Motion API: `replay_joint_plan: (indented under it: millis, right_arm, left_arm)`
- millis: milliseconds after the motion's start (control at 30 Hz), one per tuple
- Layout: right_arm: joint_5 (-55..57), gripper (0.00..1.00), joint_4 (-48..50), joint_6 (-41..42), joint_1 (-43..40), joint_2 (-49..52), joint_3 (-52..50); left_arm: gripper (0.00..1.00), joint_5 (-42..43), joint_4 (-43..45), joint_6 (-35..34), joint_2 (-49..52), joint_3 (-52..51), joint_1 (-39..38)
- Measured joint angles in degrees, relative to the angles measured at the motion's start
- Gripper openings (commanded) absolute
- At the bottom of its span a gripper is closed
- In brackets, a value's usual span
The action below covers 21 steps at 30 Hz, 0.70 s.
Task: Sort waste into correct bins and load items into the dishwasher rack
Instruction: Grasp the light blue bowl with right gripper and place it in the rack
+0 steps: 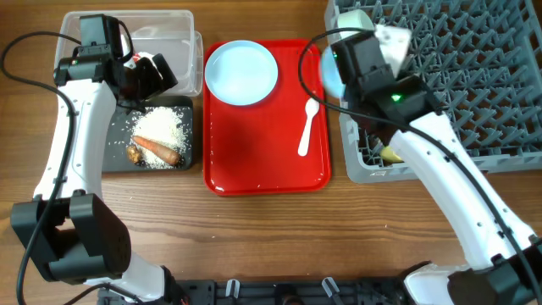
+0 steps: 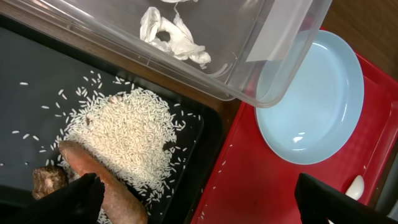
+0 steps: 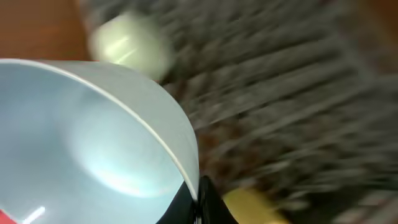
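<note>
While the right gripper (image 3: 196,202) is clenched on the rim of a pale blue bowl (image 1: 329,72), that bowl hangs tilted at the 9 o'clock wall of the grey dishwasher rack (image 1: 457,93), between the rack and the red tray (image 1: 254,161). In the blurred right wrist view the bowl's hollow fills the 9 o'clock half. A yellow cup (image 1: 390,155) sits low in the rack near 6 o'clock and a mint bowl (image 3: 130,40) lies toward 11 o'clock. The left gripper (image 2: 199,190) hovers with its fingers (image 2: 78,199) spread wide and holding nothing, over the seam where the clear tub (image 1: 174,25) meets the black tub (image 1: 114,140). The clear tub lies at 10 o'clock on the table and holds crumpled white tissue (image 2: 174,34). The black tub sits just beside it toward 6 o'clock. It carries a spread of white rice grains (image 2: 130,140), an orange-brown carrot-like stick (image 2: 99,177) lying across the rice's 6 o'clock edge, and a small brown lump (image 2: 50,179) touching the stick's 9 o'clock end. On the tray, a pale blue plate (image 1: 241,72) rests at 11 o'clock, and a white plastic spoon (image 1: 307,129) lies near the 3 o'clock edge, bowl end toward 12.
</note>
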Motion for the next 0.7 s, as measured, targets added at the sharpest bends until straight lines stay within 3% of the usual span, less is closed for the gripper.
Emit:
replay_joint_plan:
  millis: [133, 233, 367, 467, 700]
  right_arm:
    - [19.9, 0.04, 2.7, -8.2, -0.6, 2.7, 0.0]
    - [25.4, 0.04, 8.8, -17.6, -2.3, 7.9, 0.0]
    - [29.2, 0.04, 18.0, -33.1, -2.9, 16.0, -0.2]
    - [30.2, 0.04, 21.2, -39.3, -3.0, 19.2, -0.2]
    - [30.3, 0.04, 24.4, -42.9, -5.4, 21.9, -0.2]
  left_arm:
    - [1.0, 0.0, 0.0, 0.0, 0.0, 0.0, 0.0]
    - [1.0, 0.0, 0.0, 0.0, 0.0, 0.0, 0.0]
    - [1.0, 0.0, 0.0, 0.0, 0.0, 0.0, 0.0]
    - [1.0, 0.0, 0.0, 0.0, 0.0, 0.0, 0.0]
    - [1.0, 0.0, 0.0, 0.0, 0.0, 0.0, 0.0]
